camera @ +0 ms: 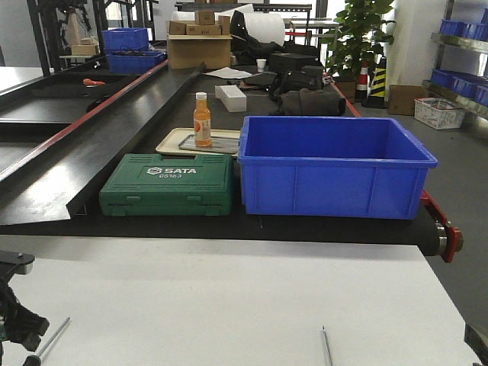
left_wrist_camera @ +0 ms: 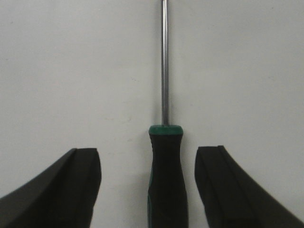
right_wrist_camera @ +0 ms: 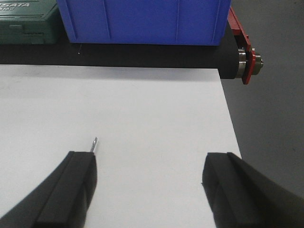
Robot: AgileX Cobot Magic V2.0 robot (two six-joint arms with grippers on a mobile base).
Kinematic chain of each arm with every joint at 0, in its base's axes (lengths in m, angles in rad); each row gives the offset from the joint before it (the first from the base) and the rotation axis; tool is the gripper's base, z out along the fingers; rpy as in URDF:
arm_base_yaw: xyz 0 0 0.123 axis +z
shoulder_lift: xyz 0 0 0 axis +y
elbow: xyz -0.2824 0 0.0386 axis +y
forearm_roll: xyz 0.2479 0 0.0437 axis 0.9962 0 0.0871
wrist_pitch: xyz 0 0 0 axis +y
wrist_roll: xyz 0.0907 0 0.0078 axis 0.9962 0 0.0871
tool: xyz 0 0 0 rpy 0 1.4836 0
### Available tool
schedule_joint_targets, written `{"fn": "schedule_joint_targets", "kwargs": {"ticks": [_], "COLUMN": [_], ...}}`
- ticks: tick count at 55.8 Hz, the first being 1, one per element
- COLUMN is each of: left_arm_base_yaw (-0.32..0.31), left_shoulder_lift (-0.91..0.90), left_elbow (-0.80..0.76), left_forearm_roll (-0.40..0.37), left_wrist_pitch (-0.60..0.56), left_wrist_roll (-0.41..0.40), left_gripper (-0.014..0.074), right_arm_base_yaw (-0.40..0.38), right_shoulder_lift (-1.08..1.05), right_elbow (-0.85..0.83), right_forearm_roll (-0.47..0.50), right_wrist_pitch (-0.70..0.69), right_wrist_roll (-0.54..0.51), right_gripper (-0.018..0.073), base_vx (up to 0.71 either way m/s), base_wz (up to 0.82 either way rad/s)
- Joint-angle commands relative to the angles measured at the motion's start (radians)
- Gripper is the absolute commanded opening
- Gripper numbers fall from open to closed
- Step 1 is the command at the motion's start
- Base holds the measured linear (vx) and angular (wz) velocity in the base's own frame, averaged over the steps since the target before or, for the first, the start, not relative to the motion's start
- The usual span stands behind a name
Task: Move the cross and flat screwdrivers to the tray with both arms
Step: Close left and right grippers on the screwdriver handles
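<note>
Left jaws wide, straddling handle of left screwdriver, gap on both sides, no contact. Shaft runs straight ahead from jaws. It lies flat on white desk. Left arm sits low at desk's near left corner.

Right jaws also wide, nothing between them. Tip of right screwdriver shows just beside one jaw, handle hidden; also on desk, right of centre.

Beyond desk on black belt: green SATA case, blue bin, beige tray with orange bottle upright on it.
</note>
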Motion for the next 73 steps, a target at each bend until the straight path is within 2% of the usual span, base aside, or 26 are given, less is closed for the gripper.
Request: {"fn": "schedule_joint_targets", "kwargs": {"ticks": [1, 8, 22, 47, 65, 68, 73], "left_arm_base_yaw": [-0.001, -0.001, -0.001, -0.003, -0.003, -0.003, -0.003], "left_shoulder_lift": [-0.027, -0.008, -0.006, 0.051, 0.095, 0.095, 0.095], "left_elbow": [-0.052, -0.076, -0.074, -0.074, -0.074, -0.074, -0.074], "left_forearm_roll": [-0.017, -0.017, -0.026, -0.096, -0.096, -0.096, -0.096], "left_wrist_pitch": [-0.009, 0.064, 0.074, 0.059, 0.077, 0.079, 0.078], "left_wrist_roll": [0.001, 0.016, 0.103, 0.113, 0.114, 0.114, 0.114], "left_gripper": [0.0545, 0.0545, 0.0545, 0.0545, 0.0545, 0.0541, 0.0519], "right_arm_base_yaw": [-0.005, -0.005, -0.005, -0.005, -0.005, -0.005, -0.001], "right_shoulder_lift": [-0.003, -0.003, -0.003, -0.003, -0.003, -0.003, 0.03], "right_elbow": [-0.034, -0.034, -0.034, -0.034, -0.034, -0.034, -0.068], "right_forearm_roll": [-0.003, -0.003, -0.003, -0.003, -0.003, -0.003, 0.001], "right_wrist_pitch": [-0.093, -0.093, -0.093, -0.093, -0.097, -0.088, 0.054], "right_wrist_roll": [-0.004, -0.004, -0.004, -0.004, -0.001, -0.001, -0.001], "right_gripper": [0.0549, 0.0549, 0.0549, 0.0549, 0.0547, 0.0547, 0.0547], "base_vx": [0.0, 0.0, 0.0, 0.0, 0.0, 0.0, 0.0], "base_wz": [0.0, 0.0, 0.0, 0.0, 0.0, 0.0, 0.0]}}
